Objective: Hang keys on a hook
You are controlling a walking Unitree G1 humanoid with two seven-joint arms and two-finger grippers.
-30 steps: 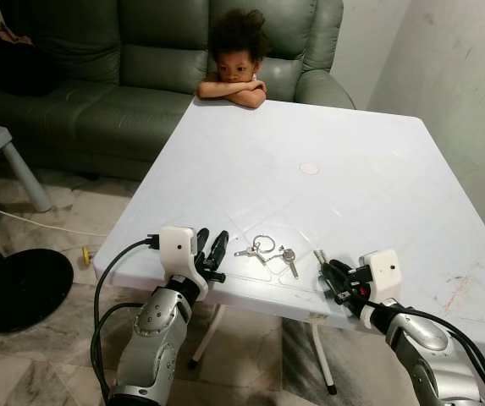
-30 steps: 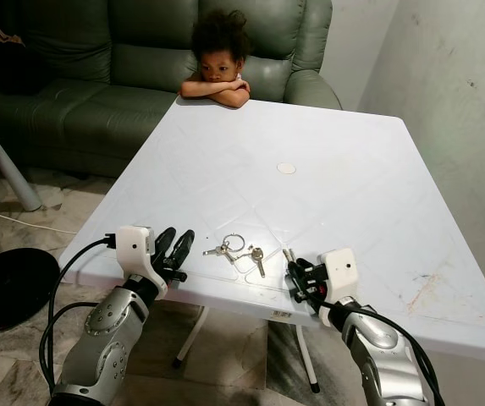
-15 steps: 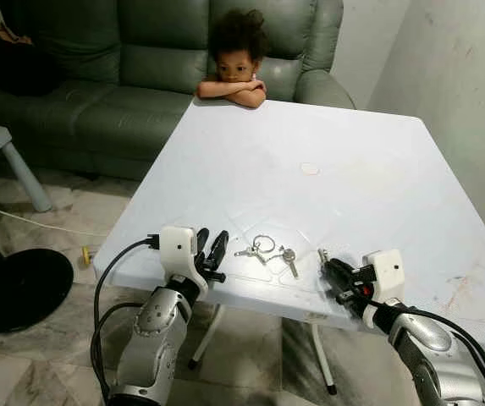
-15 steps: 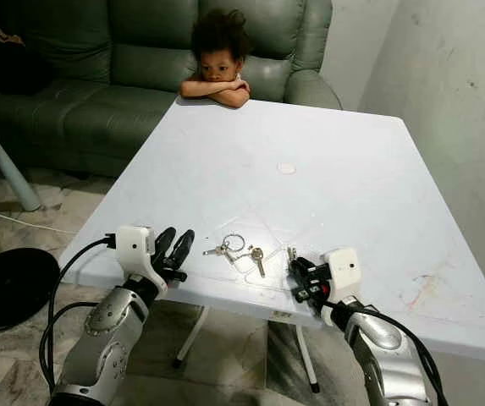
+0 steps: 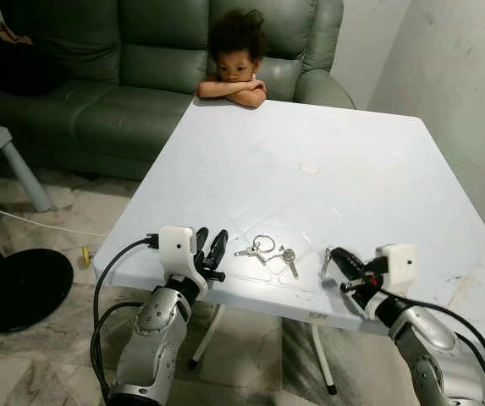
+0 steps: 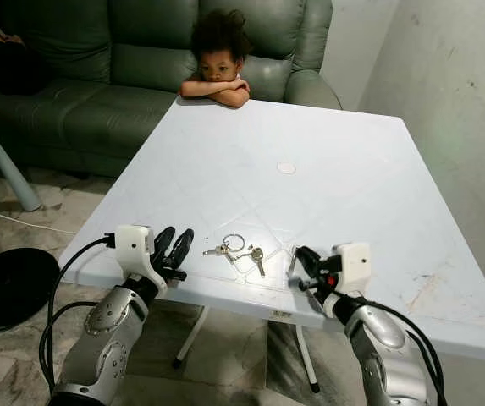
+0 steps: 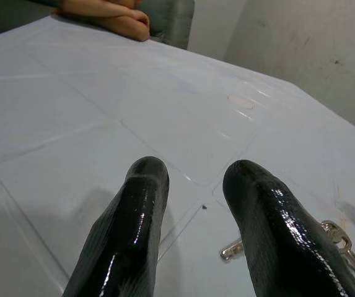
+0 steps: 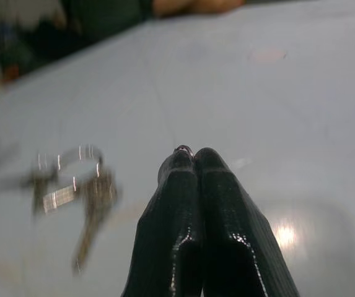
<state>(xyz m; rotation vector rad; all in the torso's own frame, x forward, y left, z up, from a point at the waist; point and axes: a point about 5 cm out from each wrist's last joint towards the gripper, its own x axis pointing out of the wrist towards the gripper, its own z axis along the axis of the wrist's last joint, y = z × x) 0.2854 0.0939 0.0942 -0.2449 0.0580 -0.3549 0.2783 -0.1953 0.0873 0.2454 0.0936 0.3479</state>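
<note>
White plastic table (image 5: 369,169) fills the space in front of you, with a small set of keys (image 5: 267,251) on a ring lying flat near its front edge, roughly midway between your two arms. Your left gripper (image 5: 209,250) sits at the table's front edge, just to the left of the keys, with its two black fingers (image 7: 134,229) a narrow gap apart and nothing between them. Your right gripper (image 5: 337,260) rests low over the tabletop just to the right of the keys, its fingers (image 8: 183,216) pressed together on a small metal object; the keys (image 8: 72,185) appear blurred beside them in the right wrist view. At the far edge of the table a person (image 5: 235,59) leans on folded arms, with a green sofa (image 5: 98,68) behind them. A small round mark (image 5: 309,168) sits near the middle of the tabletop.
</note>
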